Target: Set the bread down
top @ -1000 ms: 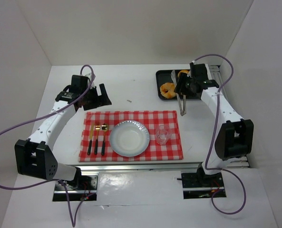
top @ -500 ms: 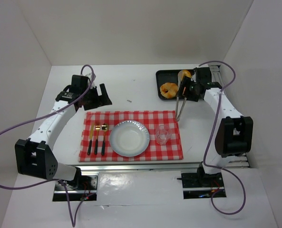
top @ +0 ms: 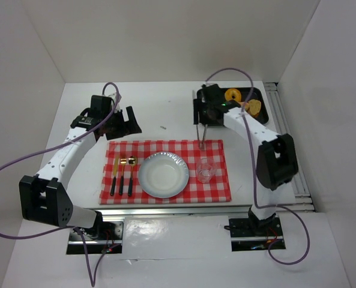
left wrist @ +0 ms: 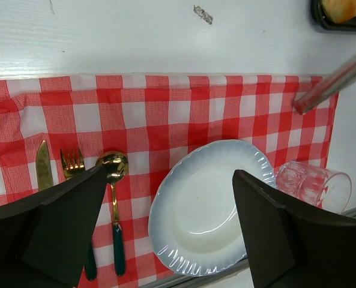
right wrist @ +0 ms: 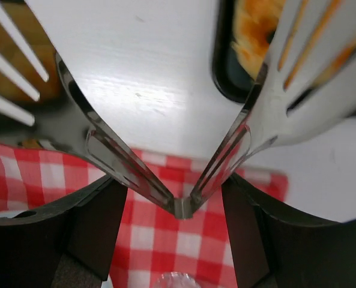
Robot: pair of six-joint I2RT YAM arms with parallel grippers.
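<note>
Looks white along the links of the left arm (top: 66, 153) and right arm (top: 250, 127), black at the joints. Carries thin purple cables (top: 229, 69) in loops. Ends in matte black wedge-shaped fingers (left wrist: 63, 228) at 7 and 5 o'clock of the left wrist view.

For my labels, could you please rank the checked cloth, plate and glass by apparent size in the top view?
Largest to smallest:
checked cloth
plate
glass
None look alike in size.
</note>
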